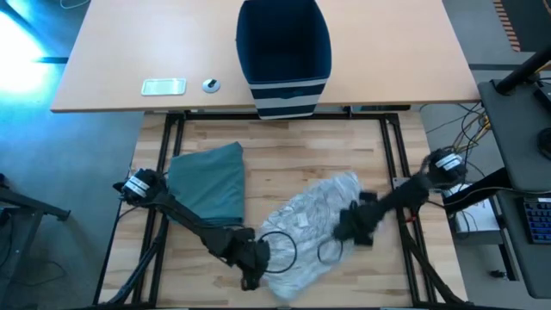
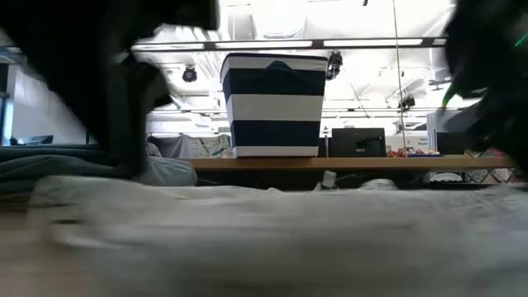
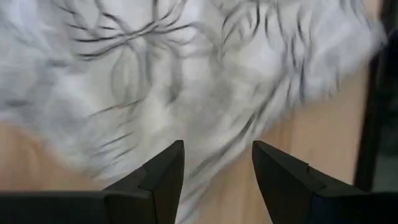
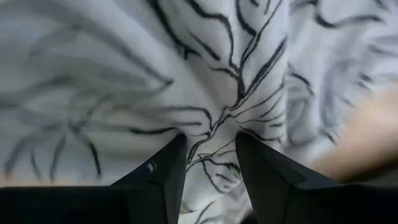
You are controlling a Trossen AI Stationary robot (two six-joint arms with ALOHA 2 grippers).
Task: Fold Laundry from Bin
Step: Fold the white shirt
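On the wooden tabletop (image 1: 284,155), a white cloth garment with dark branching lines (image 1: 314,220) lies crumpled. The left gripper (image 1: 256,269) has fingers spread; the right gripper (image 1: 344,226) pinches a fold. Spreading step; flattening likely follows.

Two slim black jointed arms, each with a round grey-capped base joint (image 1: 138,182), looping black cables, and wedge-shaped matte black fingers (image 3: 163,174).

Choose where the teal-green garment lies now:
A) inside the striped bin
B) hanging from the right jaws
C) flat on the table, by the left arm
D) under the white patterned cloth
C: the high view shows the teal-green garment folded flat on the table, apart from the white patterned cloth.
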